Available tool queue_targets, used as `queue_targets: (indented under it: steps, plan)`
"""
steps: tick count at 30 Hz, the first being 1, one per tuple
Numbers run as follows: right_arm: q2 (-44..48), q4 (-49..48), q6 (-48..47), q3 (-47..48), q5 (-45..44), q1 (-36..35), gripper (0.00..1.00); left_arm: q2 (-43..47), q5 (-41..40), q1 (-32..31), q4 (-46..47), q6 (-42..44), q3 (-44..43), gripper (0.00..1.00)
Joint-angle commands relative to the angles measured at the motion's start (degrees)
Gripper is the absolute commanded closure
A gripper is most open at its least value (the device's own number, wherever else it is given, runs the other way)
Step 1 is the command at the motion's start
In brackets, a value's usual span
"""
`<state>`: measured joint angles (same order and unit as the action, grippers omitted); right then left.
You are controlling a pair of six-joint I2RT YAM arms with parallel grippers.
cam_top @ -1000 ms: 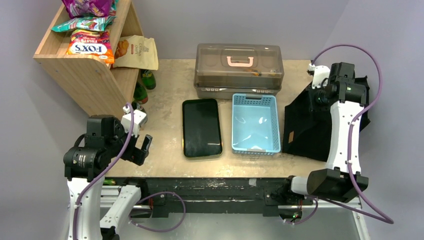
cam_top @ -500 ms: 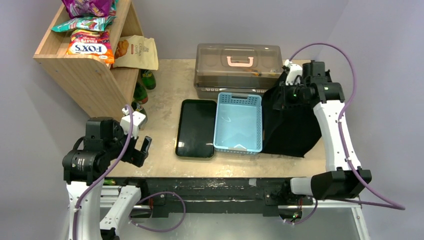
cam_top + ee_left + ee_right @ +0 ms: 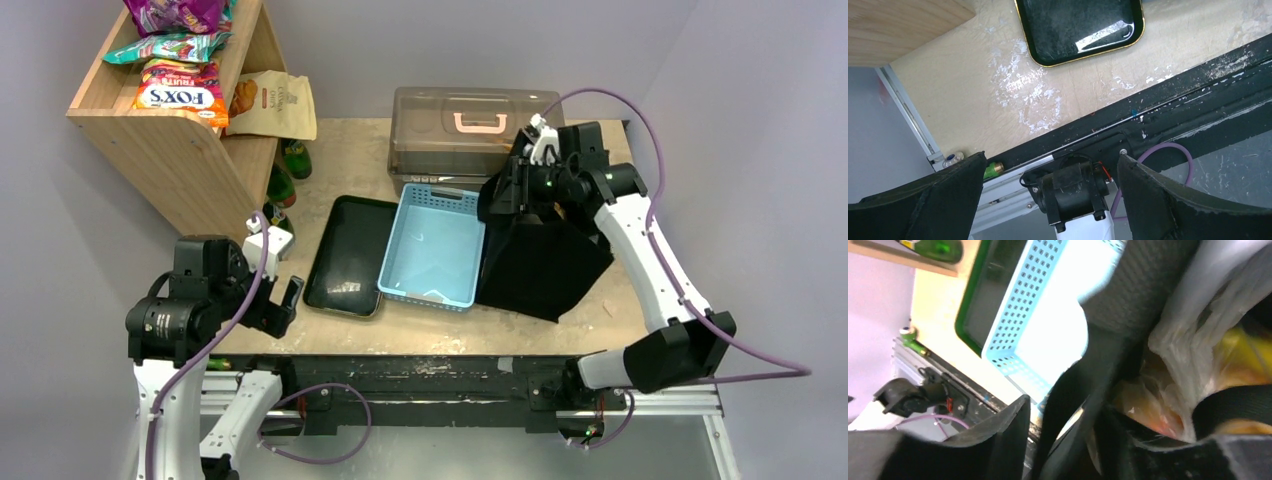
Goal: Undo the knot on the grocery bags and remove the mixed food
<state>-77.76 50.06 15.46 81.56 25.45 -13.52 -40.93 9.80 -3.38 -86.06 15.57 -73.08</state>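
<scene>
The black fabric bag (image 3: 545, 262) stands at the right of the table. My right gripper (image 3: 512, 188) is at its upper left rim. In the right wrist view the right gripper (image 3: 1068, 410) is open, with a band of the bag's black rim (image 3: 1078, 405) loose between the fingers and a gap beside the left finger (image 3: 1003, 440). Inside lies the clear grocery bag (image 3: 1188, 325), with yellow (image 3: 1248, 355) and orange (image 3: 1143, 400) mixed food showing through it. The knot I cannot make out. My left gripper (image 3: 285, 303) hangs open and empty over the table's near left edge (image 3: 1050, 156).
A light blue basket (image 3: 425, 295) leans against the black bag, skewed. A black tray (image 3: 340, 265) lies askew to its left. Behind is a clear lidded box (image 3: 470, 135) with a pink handle. A wooden shelf (image 3: 170, 140) holds snack packets; green bottles (image 3: 285, 175) stand beside it.
My right arm swung left, dragging the black bag, which pushed the basket and tray leftward and turned them. The right jaws have parted. The left arm has not moved.
</scene>
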Motion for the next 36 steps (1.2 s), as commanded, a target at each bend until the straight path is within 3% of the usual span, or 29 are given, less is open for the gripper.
queue_targets:
  steps: [1, 2, 4, 8, 9, 12, 15, 18, 24, 28, 34, 36]
  plan:
    - [-0.97, 1.63, -7.20, 13.86, 1.91, -0.42, 0.36, -0.82, 1.52, 0.34, -0.85, 0.04, -1.82, 0.00]
    - [-1.57, 7.27, -10.62, 17.99, -0.67, -0.39, 0.29, -0.74, 1.83, 0.38, -0.75, 0.29, -1.76, 0.00]
    - [-3.51, 16.23, -18.21, 26.61, -4.96, 0.08, 0.24, -0.85, 3.08, 0.39, -0.64, 0.79, -1.73, 0.00]
    - [-5.13, 28.47, -28.96, 37.90, -9.78, 2.13, 0.22, -1.87, 5.65, 0.39, 0.05, 1.12, -1.91, 0.00]
    - [-4.59, 29.68, -30.70, 38.37, -11.50, 2.30, 0.25, -2.28, 5.85, 0.39, 0.36, 1.05, -2.04, 0.00]
    - [-2.65, 32.01, -35.10, 36.44, -13.81, 2.36, 0.49, -3.73, 6.46, 0.39, 0.61, 0.87, -2.86, 0.00]
    - [-0.06, 29.87, -35.58, 31.45, -14.92, 2.42, 0.59, -4.71, 7.52, 0.39, 0.97, 0.69, -3.29, 0.00]
    - [0.04, 28.06, -34.61, 28.66, -9.73, 2.22, 0.68, -5.58, 8.58, 0.39, 1.16, 0.53, -3.51, 0.00]
    - [0.46, 17.34, -31.57, 18.09, -4.70, 2.10, 0.76, -7.29, 9.04, 0.39, 1.34, 0.08, -5.49, 0.00]
    - [-1.15, 13.83, -30.20, 14.74, -1.69, 1.70, 0.76, -7.40, 8.88, 0.39, 0.90, 0.23, -6.15, 0.00]
    - [-1.89, 8.32, -29.68, 7.76, -4.98, 1.30, 0.72, -6.81, 8.12, 0.39, 0.59, 0.62, -5.70, 0.00]
    - [-2.29, 7.63, -30.47, 6.16, -7.00, 1.30, 0.63, -6.82, 8.03, 0.39, 0.56, 0.68, -5.59, 0.00]
